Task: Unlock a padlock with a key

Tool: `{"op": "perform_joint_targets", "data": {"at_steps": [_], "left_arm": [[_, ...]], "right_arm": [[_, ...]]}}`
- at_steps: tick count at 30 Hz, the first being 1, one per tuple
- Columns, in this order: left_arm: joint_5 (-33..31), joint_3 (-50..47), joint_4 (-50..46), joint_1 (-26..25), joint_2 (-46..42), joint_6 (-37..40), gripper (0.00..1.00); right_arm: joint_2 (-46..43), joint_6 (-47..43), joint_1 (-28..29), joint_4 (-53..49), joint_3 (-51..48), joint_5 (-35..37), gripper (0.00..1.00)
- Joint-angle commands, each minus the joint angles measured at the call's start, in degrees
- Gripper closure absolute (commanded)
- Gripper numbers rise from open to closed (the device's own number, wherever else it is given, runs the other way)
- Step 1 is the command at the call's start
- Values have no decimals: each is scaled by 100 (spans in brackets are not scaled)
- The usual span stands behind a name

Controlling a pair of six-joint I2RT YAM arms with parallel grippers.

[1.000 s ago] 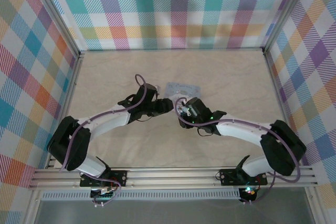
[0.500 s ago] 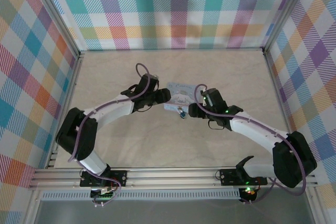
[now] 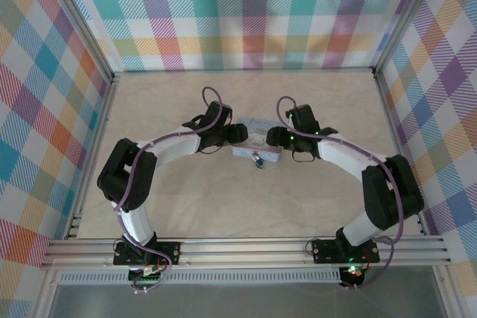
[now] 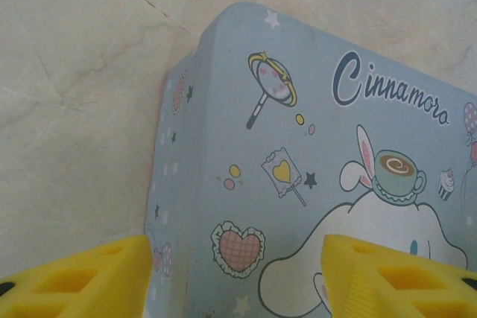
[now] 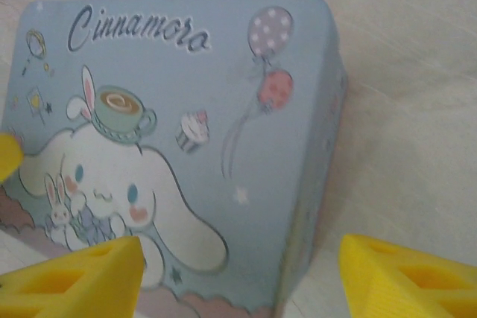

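Tin [image 4: 298, 184] lid reads "Cinnamoro" in dark blue script, legible from both wrists, with the whole word inside the left wrist's picture. The print shows a white long-eared dog with a coffee cup on its head, two balloons, a cupcake, hearts and stars. The tin is light blue and rectangular, with rounded corners and a smooth printed skin. It lies flat on a pale, marble-veined table [image 4: 74, 72]. The left gripper [image 4: 238, 277] stands open, holding nothing; one of its moulded yellow fingers [image 4: 82, 281] is over bare table just off the tin's side and the other is above the lid. The right gripper [image 5: 238, 277] is likewise open and empty, straddling the tin's opposite side. From above, the padlock [image 3: 257, 160], small and dark with a silvery glint, sits at the tin's near edge, between the two grippers and slightly to the near side of their tips.
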Motion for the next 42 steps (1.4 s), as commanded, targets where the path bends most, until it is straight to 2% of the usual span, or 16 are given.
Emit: {"op": "perform_joint_targets", "data": {"at_steps": [1,6,10,18,24,26,34,42], "left_arm": [[133,-236,84,54,-351,-45,38],[12,-411,93,54,-489,-56,38],[-44,-447,63,54,-507,-41,38],[-193,-488,-24,64,-595,-20,38],[-197,-550,-31,63,-630,-17,38],[-193,-544,-37,63,-623,-15,38],[-143,-426,-86,63,-537,-46,38],[-114,-392,-108,63,-501,-41,38]], "right_arm": [[363,-35,-18,98,466,-409,33],[759,-84,-14,-50,883,-496,36],[685,-260,-16,-234,848,-187,35],[-474,-624,62,-544,-58,604,38],[-1212,-730,693,-556,-786,864,50],[-1265,-739,968,-404,-975,918,51],[-626,-732,1537,302,-1132,970,54],[193,-778,1670,709,-906,1149,56]]}}
